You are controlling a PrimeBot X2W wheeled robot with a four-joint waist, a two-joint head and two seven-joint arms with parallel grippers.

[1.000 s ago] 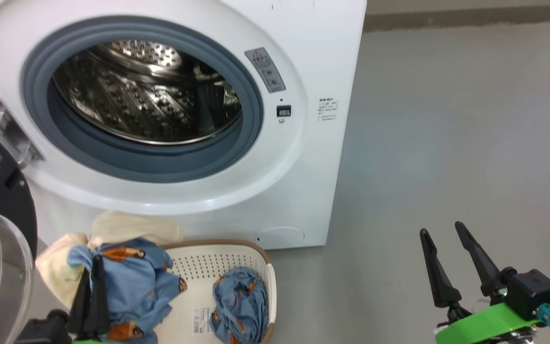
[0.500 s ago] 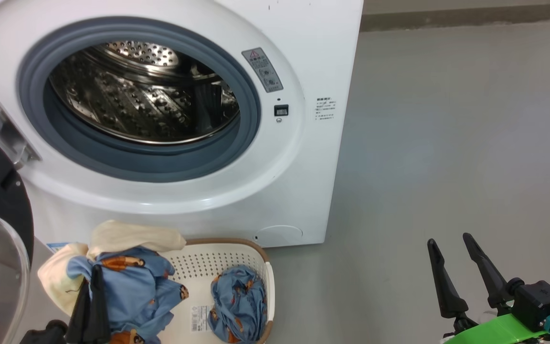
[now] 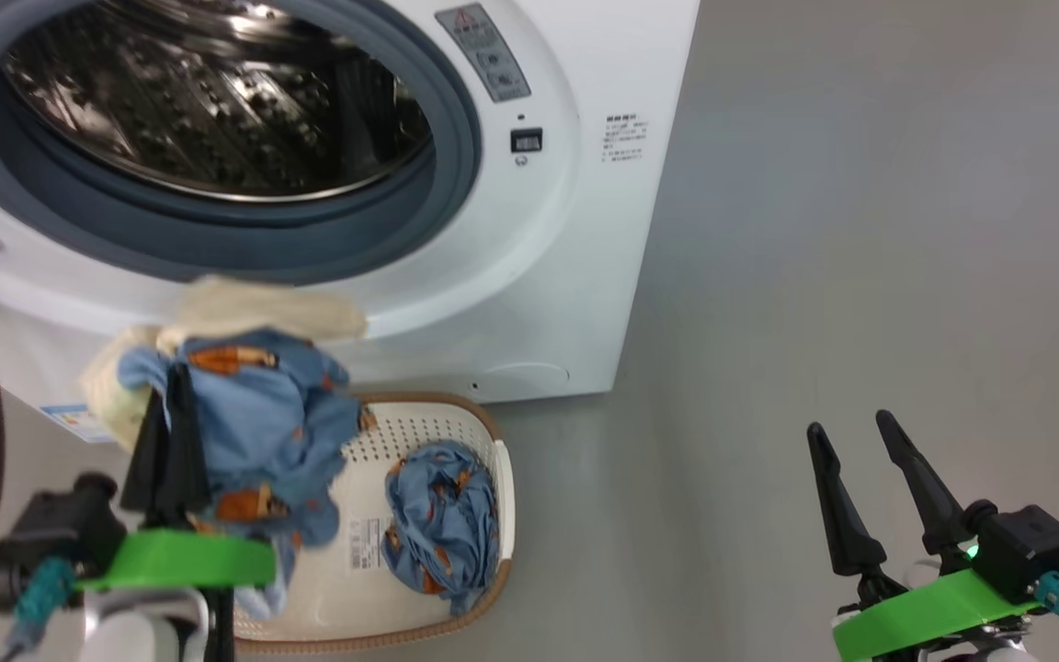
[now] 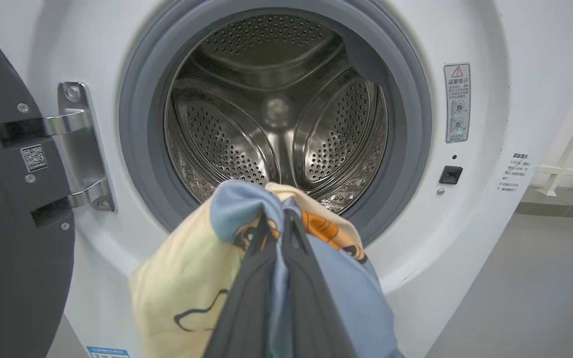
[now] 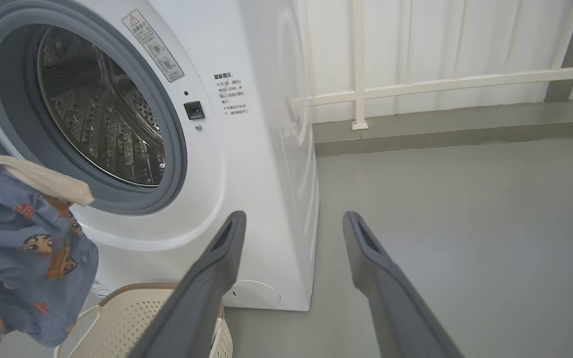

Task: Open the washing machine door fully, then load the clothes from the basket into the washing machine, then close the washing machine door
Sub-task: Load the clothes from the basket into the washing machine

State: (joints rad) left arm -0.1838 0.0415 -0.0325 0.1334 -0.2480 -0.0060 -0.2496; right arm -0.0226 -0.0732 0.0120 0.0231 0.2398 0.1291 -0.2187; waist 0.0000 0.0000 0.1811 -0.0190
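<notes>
My left fingers [image 3: 169,432] are pinched tight on a bunch of the clothes [image 3: 263,405] — blue ones with orange-brown cartoon pictures, and a cream cloth too. The bunch hangs in the air above the left end of the basket [image 3: 491,441]. It is just in front of the washing machine [image 3: 548,276], low by the round hole. From my left wrist I look past the bunch right into the shiny steel drum [image 4: 276,114]. The washing machine door [image 4: 3,238] is swung open on the left side, black, on silver hinges [image 4: 75,154]. One more blue piece [image 3: 442,524] lies crumpled in the basket, which sits on the grey floor [image 3: 860,230] close to the machine's front. My right fingers [image 3: 906,464] are spread wide with nothing in them — they hang over the floor, well off to the right of the machine.
</notes>
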